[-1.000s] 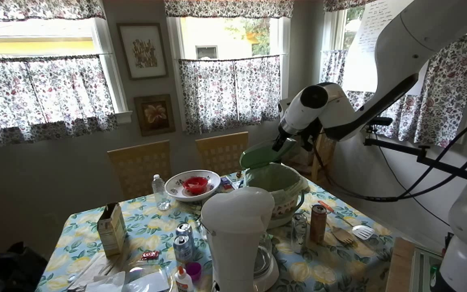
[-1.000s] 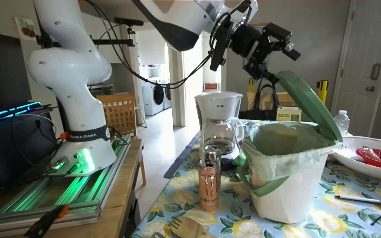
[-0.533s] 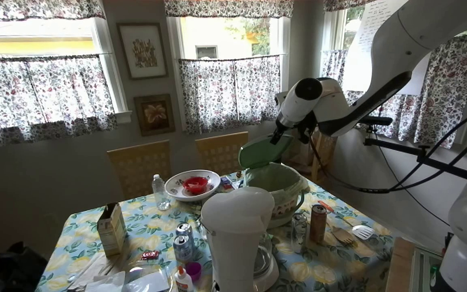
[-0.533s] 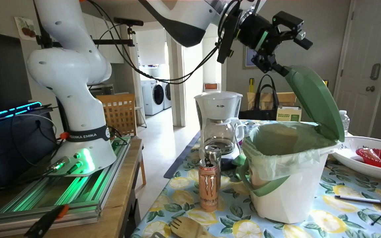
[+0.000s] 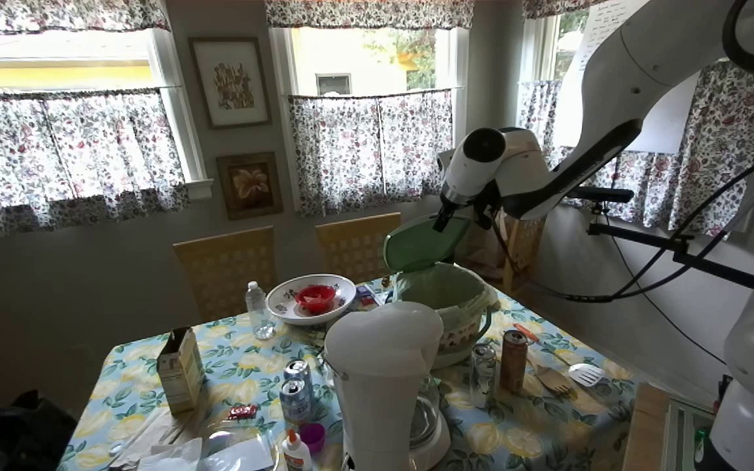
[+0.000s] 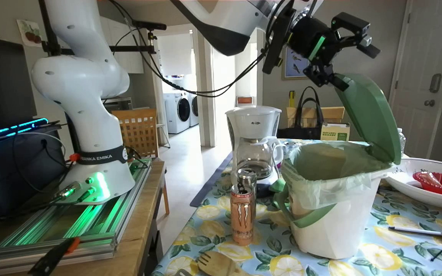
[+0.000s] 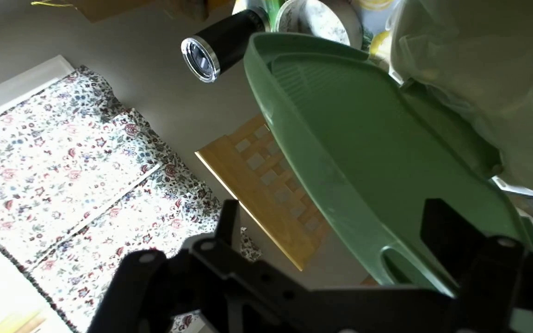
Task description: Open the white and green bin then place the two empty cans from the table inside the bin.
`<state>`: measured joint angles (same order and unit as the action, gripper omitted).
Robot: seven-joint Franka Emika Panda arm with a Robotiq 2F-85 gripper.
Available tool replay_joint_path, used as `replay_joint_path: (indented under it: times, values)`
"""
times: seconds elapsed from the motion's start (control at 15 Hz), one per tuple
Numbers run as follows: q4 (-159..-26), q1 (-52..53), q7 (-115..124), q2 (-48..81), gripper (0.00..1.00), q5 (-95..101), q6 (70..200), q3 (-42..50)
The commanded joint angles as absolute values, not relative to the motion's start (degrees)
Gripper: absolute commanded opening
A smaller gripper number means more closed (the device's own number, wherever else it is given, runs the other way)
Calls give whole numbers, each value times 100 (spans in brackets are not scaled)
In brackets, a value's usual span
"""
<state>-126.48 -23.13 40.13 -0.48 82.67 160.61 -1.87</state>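
Note:
The white and green bin [image 6: 332, 230] stands on the floral-covered table [image 6: 274, 264], a pale liner over its rim. Its green lid [image 6: 370, 119] is raised but still short of upright. My open gripper [image 6: 356, 66] is at the lid's upper edge. In the wrist view one finger [image 7: 447, 231] lies over the lid's inner face, seemingly against it, while the opposite finger [image 7: 229, 222] is beyond the edge; the gap is wide and nothing is gripped. Beside the bin stand two upright cans, an orange can [image 6: 243, 220] and a silver can [image 5: 483, 376], partly hidden behind it in an exterior view.
A white coffee maker [image 5: 383, 373] stands near the cans. Wooden utensils [image 6: 219, 262] and a white slotted spatula [image 5: 586, 374] lie close by. Two blue cans [image 5: 296, 400], a box [image 5: 180, 369], a bottle [image 5: 260, 314] and a large bowl [image 5: 285, 307] holding a red bowl [image 5: 316, 299] occupy the table.
The gripper has moved further from the robot's base, toward the bin's hinge side. The lid has tipped further back with it. The cans and bin body have stayed put.

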Motion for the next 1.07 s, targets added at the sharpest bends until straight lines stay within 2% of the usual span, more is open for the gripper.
replay_joint_path:
  times: [0.0,1.0]
  values:
    - [-12256,-2291,3781,256,100,8022,15953,-209]
    - [-11869,-2256,3698,506,100,7954,15928,-302]
